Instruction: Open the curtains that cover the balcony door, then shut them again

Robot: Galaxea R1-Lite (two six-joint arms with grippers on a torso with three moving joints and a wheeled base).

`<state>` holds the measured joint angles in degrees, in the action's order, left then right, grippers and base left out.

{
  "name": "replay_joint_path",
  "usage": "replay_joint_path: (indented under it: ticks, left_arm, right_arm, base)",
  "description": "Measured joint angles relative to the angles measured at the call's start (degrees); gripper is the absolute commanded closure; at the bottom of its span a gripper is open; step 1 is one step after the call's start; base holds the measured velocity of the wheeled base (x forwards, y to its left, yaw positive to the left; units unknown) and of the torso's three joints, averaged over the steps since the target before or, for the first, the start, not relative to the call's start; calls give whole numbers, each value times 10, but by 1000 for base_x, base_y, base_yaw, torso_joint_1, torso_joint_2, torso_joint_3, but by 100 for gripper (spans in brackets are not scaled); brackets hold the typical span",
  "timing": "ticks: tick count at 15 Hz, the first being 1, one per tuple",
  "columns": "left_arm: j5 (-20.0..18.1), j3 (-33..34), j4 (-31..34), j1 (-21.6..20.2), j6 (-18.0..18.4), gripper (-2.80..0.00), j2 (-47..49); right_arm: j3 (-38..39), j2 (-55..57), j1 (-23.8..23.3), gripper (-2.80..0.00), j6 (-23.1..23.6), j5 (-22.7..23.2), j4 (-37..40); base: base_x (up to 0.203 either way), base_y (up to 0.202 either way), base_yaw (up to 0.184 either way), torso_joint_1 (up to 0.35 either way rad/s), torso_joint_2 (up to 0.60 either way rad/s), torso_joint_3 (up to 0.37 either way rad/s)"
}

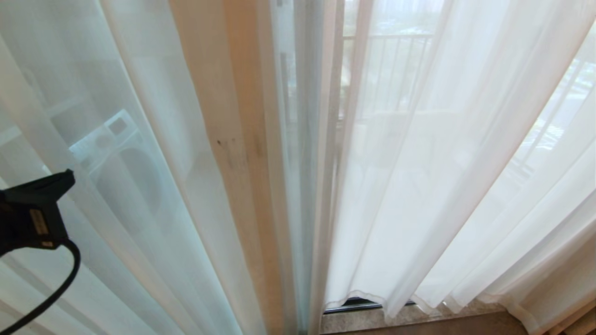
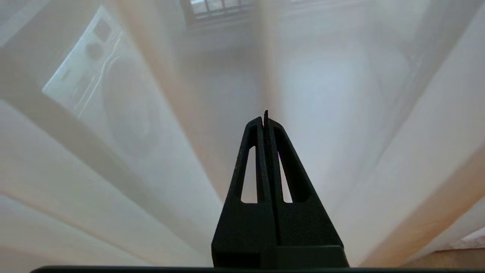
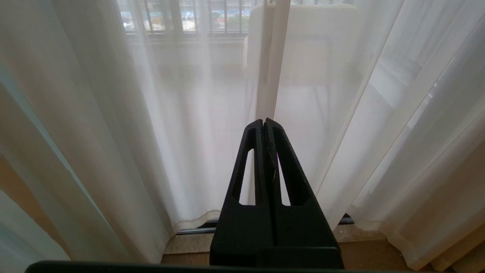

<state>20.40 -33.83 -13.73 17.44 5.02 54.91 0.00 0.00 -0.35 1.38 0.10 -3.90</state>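
Two sheer white curtains [image 1: 419, 163] hang drawn across the balcony door [image 1: 354, 304], their long axis running from ceiling to floor and their soft folds fanning slightly outward toward the hems. The left panel [image 1: 116, 139] fills the left half of the head view; the right panel covers the right half, and its hemmed lower edge ends just above the stone sill [image 1: 409, 316], where a short strip of the door's dark bottom track shows. The two panels meet near the middle, beside a tan vertical band [image 1: 242, 139] seen through the fabric. Behind the left panel a washing machine [image 1: 121, 153] shows faintly, and behind the right panel a balcony railing [image 1: 396, 60] is dimly visible.

The left hand [image 1: 67, 179] reaches in from the left edge of the head view, close in front of the left panel, a black cable [image 1: 56, 288] looping below it. In its wrist view its two fingers [image 2: 254, 159] are pressed together with nothing between them, pointing at the fabric.

The right hand [image 3: 264, 121] is outside the head view. Its wrist view shows its fingers [image 3: 252, 163] likewise clenched and empty, aimed at the right panel, above the sill [image 3: 189, 242].
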Motion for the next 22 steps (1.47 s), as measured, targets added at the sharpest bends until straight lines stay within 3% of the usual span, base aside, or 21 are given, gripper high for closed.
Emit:
replay_joint_path:
  ticks: [2,4,8,11,15,19,22]
  left_arm:
    - [-89,39,1,-99,6,0,-39]
    - [-170,94,2,-171,9,0,-92]
    - [-249,188,8,-249,9,0,-206]
    - [-249,234,22,-250,7,0,-278]
    - [-201,274,19,-200,9,0,-355]
    - [-187,327,2,-185,9,0,-425]
    - [-193,336,69,-178,5,0,-491]
  right_arm:
    - [0,0,0,0,0,0,0]
    - [0,0,0,0,0,0,0]
    - [0,0,0,0,0,0,0]
    - [0,0,0,0,0,0,0]
    - [0,0,0,0,0,0,0]
    - [0,0,0,0,0,0,0]
    - [0,0,0,0,0,0,0]
  base:
    - [0,0,0,0,0,0]
    - [0,0,0,0,0,0]
    - [0,0,0,0,0,0]
    - [0,0,0,0,0,0]
    - [0,0,0,0,0,0]
    - [0,0,0,0,0,0]
    - [0,0,0,0,0,0]
